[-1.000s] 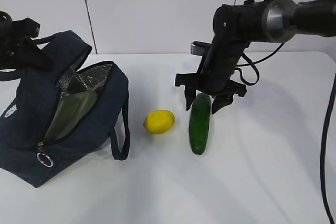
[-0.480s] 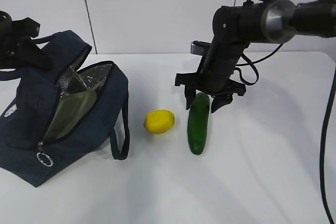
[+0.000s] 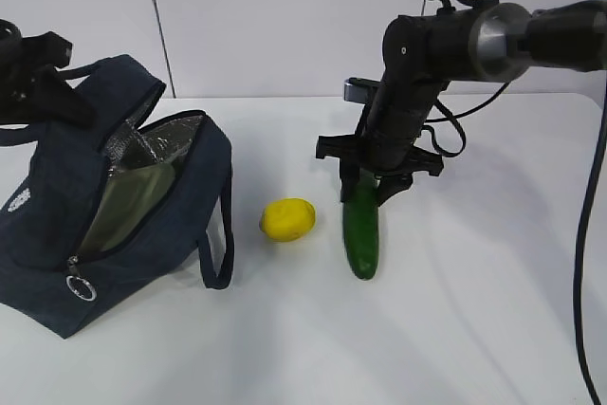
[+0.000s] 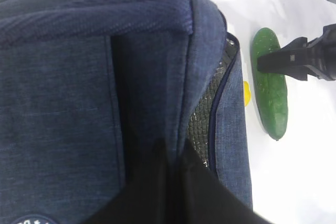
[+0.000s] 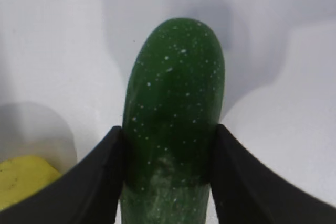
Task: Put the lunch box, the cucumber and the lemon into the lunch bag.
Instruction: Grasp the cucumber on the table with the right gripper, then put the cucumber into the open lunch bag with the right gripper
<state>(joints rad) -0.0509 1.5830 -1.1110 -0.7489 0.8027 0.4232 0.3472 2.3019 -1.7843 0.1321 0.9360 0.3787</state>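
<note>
The dark navy lunch bag [image 3: 57,196] lies on the table at the left with its mouth gaping and its silver lining showing. The lunch box [image 3: 128,206] with its sage-green lid sits slanted inside. My left gripper [image 3: 43,92] is shut on the bag's upper edge; in the left wrist view its fingers [image 4: 157,192] pinch the navy fabric [image 4: 63,77]. The yellow lemon [image 3: 287,219] lies on the table beside the bag. To its right lies the cucumber [image 3: 361,230]. My right gripper [image 3: 365,187] is closing on its far end, with both fingers [image 5: 100,171] pressed against the cucumber [image 5: 173,93].
The white tabletop [image 3: 455,329] stretches to the front and right. A bag handle [image 3: 218,244] loops out toward the lemon, and a metal ring pull [image 3: 82,288] hangs at the bag's front. A white wall rises behind the table.
My right gripper's jaws have closed in from either side onto the cucumber's far end. The cucumber has shifted slightly. The left gripper and the bag have not moved.
</note>
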